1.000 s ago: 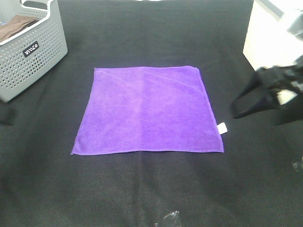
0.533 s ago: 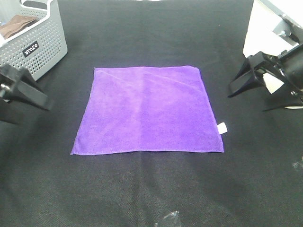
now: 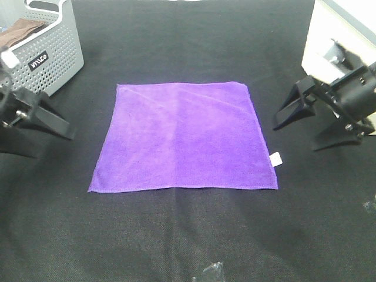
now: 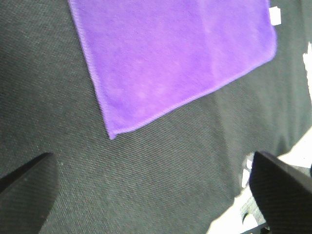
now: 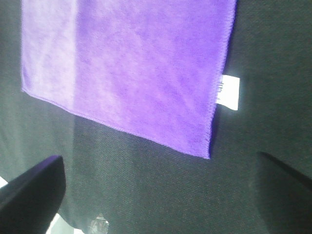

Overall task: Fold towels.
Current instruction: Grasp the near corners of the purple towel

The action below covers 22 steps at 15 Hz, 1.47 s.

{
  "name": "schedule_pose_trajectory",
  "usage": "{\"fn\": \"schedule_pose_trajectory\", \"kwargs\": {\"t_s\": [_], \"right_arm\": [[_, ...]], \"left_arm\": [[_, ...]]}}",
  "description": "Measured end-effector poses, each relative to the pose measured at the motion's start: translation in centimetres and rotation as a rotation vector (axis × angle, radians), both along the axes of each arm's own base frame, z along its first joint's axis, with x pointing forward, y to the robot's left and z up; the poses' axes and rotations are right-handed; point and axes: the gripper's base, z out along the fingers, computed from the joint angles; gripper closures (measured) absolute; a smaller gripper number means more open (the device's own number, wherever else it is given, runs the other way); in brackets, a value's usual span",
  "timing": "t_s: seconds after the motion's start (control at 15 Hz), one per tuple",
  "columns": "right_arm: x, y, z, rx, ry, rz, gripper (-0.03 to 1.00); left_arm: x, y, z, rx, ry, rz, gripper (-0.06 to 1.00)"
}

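Note:
The purple towel lies flat and spread out on the black table, its white tag at the right edge near the front corner. My left gripper is open and empty, hovering left of the towel and apart from it. My right gripper is open and empty, hovering right of the towel. The left wrist view shows the towel's corner beyond the open gripper. The right wrist view shows the towel and tag beyond the open gripper.
A grey perforated basket with a brown cloth in it stands at the back left. A white box-like object stands at the back right. A small dark object lies at the front edge.
My left gripper has come into view from the left and moved toward the towel. My right gripper has shifted slightly forward and left toward the towel. The towel has not moved.

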Motion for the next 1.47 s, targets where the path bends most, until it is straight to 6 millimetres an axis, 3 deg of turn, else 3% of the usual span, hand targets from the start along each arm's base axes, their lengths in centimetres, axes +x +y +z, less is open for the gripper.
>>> {"fn": "schedule_pose_trajectory", "kwargs": {"t_s": [0.27,0.6,0.73,1.2,1.47], "right_arm": [[0.5,-0.1,-2.8,0.002,0.082,0.003,0.01],[2.0,-0.2,-5.1,0.002,0.124,0.009,0.01],[2.0,-0.1,-6.7,0.010,0.165,0.013,0.02],[2.1,-0.3,-6.9,0.022,0.167,0.029,0.02],[2.3,-0.1,-7.1,0.043,0.164,-0.004,0.03]], "left_arm": [[1.9,-2.4,-3.0,-0.006,0.073,-0.063,-0.04],[2.5,-2.4,-6.5,0.005,0.171,-0.059,-0.04],[2.6,-2.4,-6.9,0.007,0.180,-0.066,-0.04],[2.7,-2.5,-7.0,0.006,0.184,-0.068,-0.04],[3.6,-5.3,-7.3,0.022,0.174,-0.098,-0.03]]}}
